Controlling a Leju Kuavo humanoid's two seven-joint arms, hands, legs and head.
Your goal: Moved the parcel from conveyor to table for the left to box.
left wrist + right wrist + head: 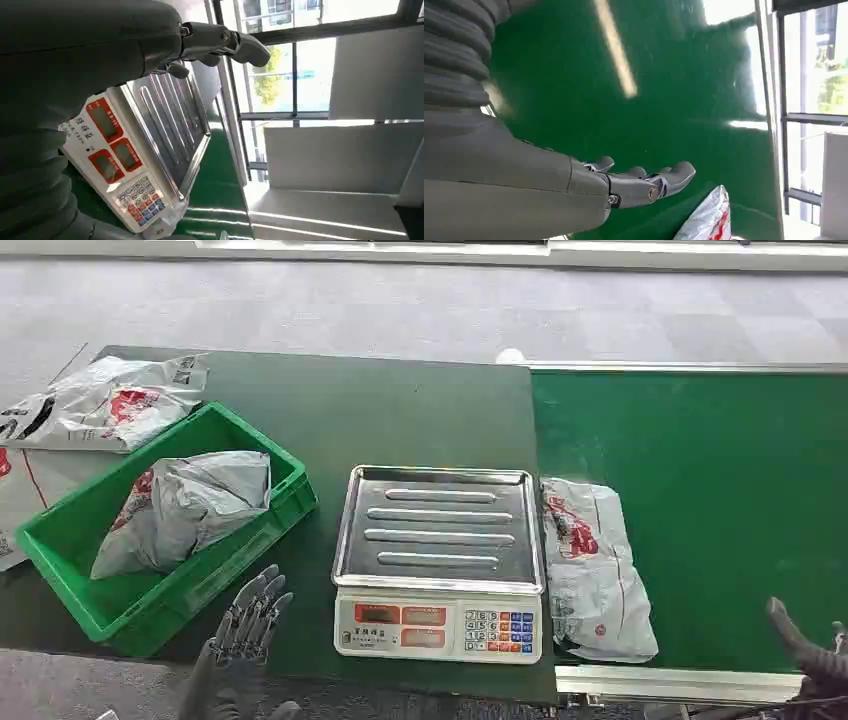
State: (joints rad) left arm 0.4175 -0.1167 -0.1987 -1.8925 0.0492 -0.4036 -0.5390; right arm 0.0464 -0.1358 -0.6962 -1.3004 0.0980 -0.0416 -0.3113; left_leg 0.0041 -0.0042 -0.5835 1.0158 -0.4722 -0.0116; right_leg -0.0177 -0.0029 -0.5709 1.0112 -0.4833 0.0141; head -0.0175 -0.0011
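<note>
A grey parcel with red print point(595, 568) lies on the green conveyor belt point(720, 490), right beside the scale; its end also shows in the right wrist view point(709, 220). My right hand point(812, 652) is at the belt's near right edge, to the right of the parcel, fingers apart and empty point(644, 182). My left hand point(250, 625) hovers over the table's front edge between the green box point(60, 530) and the scale point(438, 560), fingers spread and empty point(220, 42). The green box holds another grey parcel point(185, 505).
The weighing scale with a steel tray point(165, 120) stands at the table's point(400, 410) front, against the conveyor. More flat parcels point(100, 400) lie at the table's far left behind the box. Grey floor lies beyond.
</note>
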